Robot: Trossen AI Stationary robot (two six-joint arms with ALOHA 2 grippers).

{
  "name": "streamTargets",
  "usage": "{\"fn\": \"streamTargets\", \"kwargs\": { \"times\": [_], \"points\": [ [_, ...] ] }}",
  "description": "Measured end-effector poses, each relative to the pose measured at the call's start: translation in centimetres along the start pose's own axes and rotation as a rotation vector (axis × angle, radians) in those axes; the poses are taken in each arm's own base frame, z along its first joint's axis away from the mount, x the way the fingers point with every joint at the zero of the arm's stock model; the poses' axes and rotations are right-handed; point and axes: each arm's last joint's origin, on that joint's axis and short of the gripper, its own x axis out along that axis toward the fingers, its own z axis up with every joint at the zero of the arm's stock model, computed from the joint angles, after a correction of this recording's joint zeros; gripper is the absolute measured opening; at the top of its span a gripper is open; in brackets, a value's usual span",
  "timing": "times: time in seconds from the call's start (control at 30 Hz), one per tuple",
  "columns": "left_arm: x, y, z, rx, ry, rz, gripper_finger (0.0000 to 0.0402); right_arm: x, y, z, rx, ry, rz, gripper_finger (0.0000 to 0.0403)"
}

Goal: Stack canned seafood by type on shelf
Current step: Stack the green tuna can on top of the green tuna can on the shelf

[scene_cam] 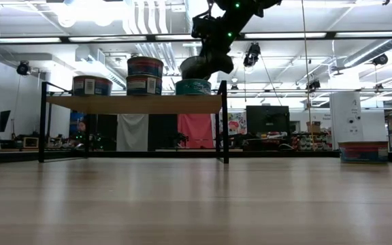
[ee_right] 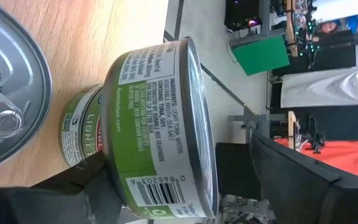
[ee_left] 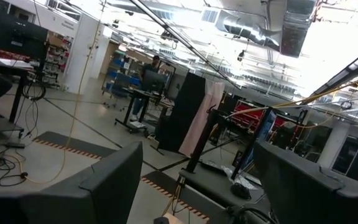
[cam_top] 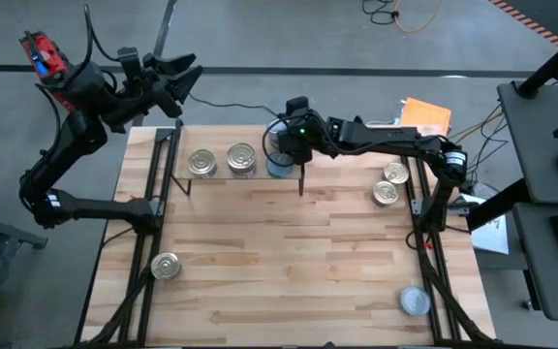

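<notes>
Right gripper point(cam_top: 281, 155) astride green tin point(ee_right: 151, 130); shelf point(cam_top: 216, 178) below.

Green-labelled tin point(ee_right: 148, 130), silver-lidded tin point(ee_right: 8, 87), light-wood shelf point(scene_cam: 133, 103), orange sheet point(cam_top: 426, 115)

The right gripper point(cam_top: 281, 155) covers the shelf's point(cam_top: 216, 180) end tin from above. The silver lid point(ee_right: 5, 93) runs off the wrist picture's edge; labels on the tabletop tins point(cam_top: 387, 184) are too small to read.
</notes>
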Motion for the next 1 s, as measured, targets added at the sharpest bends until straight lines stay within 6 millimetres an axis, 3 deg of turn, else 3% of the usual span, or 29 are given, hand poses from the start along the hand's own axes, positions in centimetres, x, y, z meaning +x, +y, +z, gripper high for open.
{"fn": "streamTargets", "kwargs": {
  "times": [0.33, 1.0],
  "points": [
    [-0.1, 0.3, -0.9, -0.005, 0.096, 0.034, 0.0290, -0.2, -0.2, 0.0, 0.102, 0.002, -0.008, 0.0352],
    [1.5, 1.1, -2.9, -0.022, 0.222, 0.082, 0.0290, 0.0, -0.4, -0.8, 0.189, 0.045, -0.005, 0.0354]
  ]
}}
